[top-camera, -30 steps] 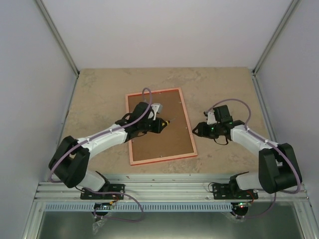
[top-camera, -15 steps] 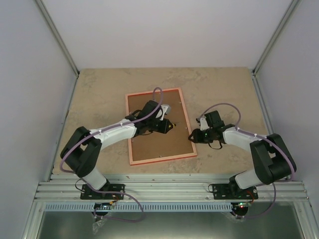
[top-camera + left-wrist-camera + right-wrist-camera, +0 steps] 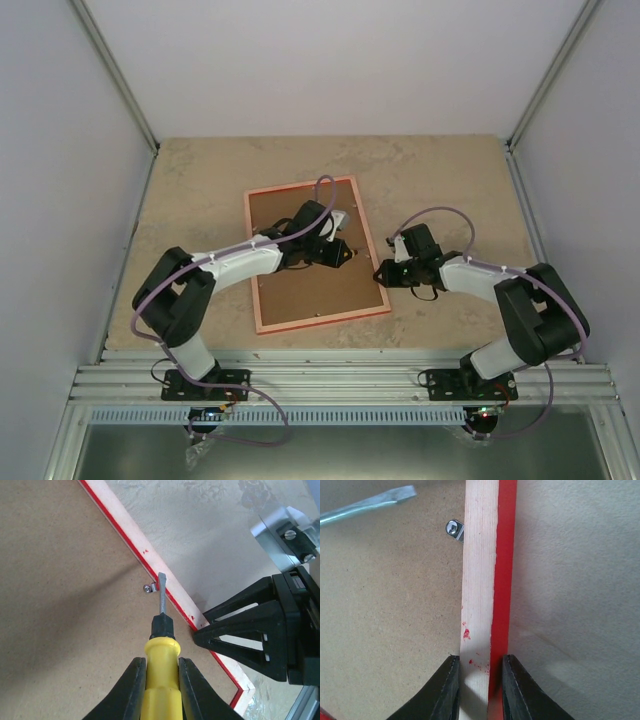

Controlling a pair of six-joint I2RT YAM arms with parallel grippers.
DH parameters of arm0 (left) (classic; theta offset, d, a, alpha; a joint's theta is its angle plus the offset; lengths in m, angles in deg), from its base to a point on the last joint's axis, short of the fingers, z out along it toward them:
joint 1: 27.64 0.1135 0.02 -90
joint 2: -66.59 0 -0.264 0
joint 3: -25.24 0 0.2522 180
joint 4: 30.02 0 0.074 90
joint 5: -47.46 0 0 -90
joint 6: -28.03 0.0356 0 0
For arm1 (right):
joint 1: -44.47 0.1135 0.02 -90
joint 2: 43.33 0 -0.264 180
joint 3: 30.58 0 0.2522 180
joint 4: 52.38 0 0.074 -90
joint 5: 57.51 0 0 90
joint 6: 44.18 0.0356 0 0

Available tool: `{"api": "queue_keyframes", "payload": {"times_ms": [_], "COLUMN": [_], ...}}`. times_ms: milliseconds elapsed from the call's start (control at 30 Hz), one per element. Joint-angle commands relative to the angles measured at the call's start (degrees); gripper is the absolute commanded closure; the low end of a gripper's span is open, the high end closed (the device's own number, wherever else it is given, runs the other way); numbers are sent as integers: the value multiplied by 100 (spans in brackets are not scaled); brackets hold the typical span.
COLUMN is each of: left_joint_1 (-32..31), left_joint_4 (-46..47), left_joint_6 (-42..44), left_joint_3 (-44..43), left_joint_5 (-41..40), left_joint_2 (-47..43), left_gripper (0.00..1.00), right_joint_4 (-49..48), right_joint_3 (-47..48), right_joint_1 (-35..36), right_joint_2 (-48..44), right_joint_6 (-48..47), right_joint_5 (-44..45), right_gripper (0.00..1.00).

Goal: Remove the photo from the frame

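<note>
The frame [image 3: 300, 295] lies face down on the table, brown board back up, with a pinkish rim and a red outer edge. The photo is hidden under the board. My left gripper [image 3: 335, 250] is shut on a yellow-handled screwdriver [image 3: 160, 680]. The screwdriver's flat tip [image 3: 161, 581] hovers near a small metal clip [image 3: 147, 587] by the frame's right rim. My right gripper [image 3: 478, 685] straddles that right rim [image 3: 480, 580], one finger on the board side and one on the red outer edge, closed on it. The clip [image 3: 454, 529] and the screwdriver blade [image 3: 370, 505] also show in the right wrist view.
The frame lies on a beige stone-patterned table [image 3: 450, 190] enclosed by white walls [image 3: 60, 150]. The right gripper's black fingers [image 3: 250, 635] sit close to the screwdriver tip. Both arm bases stand at the near edge.
My right gripper has moved left onto the frame's right rim. My left gripper has carried the screwdriver right, toward the clip. The frame has shifted slightly left and turned.
</note>
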Motion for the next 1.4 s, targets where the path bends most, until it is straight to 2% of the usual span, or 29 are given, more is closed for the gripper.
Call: {"api": "queue_keyframes", "payload": {"times_ms": [0, 400, 533, 1133, 1367], "left_joint_1": [-37, -47, -47, -246, -338], "left_joint_4": [-84, -408, -439, -750, -1318], "left_joint_6": [108, 7, 49, 452, 776], "left_joint_3": [-225, -387, -315, -624, -821], "left_joint_5": [-20, -617, -728, -628, -626], "left_joint_2": [211, 270, 134, 659, 718], "left_gripper": [100, 100, 100, 100, 100], "right_joint_4": [-143, -222, -223, -213, -192], "right_joint_3": [6, 116, 108, 230, 291], "right_joint_1": [163, 351, 360, 369, 371], "right_joint_2": [141, 301, 323, 481, 506], "right_joint_6": [130, 342, 360, 355, 337], "right_joint_5": [105, 272, 297, 299, 324], "right_gripper": [87, 99, 99, 99, 99]}}
